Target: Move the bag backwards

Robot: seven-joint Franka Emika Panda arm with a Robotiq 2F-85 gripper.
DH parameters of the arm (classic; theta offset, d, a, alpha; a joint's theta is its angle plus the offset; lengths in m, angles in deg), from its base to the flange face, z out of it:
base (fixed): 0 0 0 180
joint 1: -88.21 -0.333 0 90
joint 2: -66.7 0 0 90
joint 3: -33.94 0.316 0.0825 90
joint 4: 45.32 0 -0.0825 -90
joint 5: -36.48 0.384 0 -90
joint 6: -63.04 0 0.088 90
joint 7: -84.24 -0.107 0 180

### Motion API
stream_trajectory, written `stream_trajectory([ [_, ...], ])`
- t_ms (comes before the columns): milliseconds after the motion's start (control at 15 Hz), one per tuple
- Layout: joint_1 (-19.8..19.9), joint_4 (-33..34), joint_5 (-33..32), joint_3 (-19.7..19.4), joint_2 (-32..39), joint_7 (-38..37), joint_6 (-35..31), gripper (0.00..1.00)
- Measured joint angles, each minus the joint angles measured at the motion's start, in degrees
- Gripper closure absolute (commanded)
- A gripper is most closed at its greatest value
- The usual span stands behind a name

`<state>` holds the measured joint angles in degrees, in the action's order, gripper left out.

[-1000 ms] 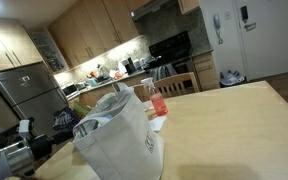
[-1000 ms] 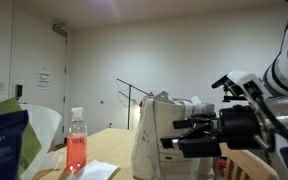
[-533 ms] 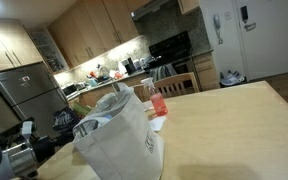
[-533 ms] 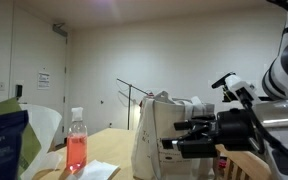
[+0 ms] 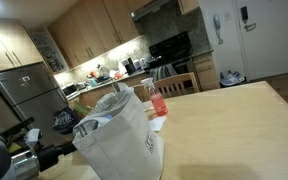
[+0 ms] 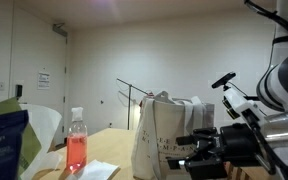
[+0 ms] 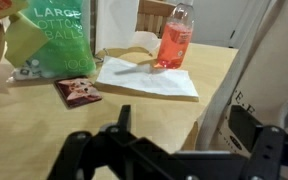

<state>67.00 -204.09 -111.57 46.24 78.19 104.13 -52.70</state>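
On table (image 5: pixel 224 120) | bag (image 5: pixel 119 140) base cut off | fingers (image 7: pixel 123 120) spread, blurred

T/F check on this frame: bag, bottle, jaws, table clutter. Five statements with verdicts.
1. The bottle holds red liquid and stands upright. True.
2. The jaws of the gripper are shut on the bag. False: they stand open with nothing between them.
3. The bag lies flat on its side. False: it stands upright, with its mouth open at the top.
4. A white sheet lies flat on the table by the bottle. True.
5. The bottle sits inside the bag. False: it stands on the table, outside the bag.
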Motion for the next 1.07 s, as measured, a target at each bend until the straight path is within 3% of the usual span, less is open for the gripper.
stream_trajectory([
  [667, 1.48, -0.02, -1.35, 2.60, 3.90, -2.63, -1.15, 0.00],
  [1067, 7.01, -0.03, -1.22, -1.16, 3.91, -5.67, -1.20, 0.00],
])
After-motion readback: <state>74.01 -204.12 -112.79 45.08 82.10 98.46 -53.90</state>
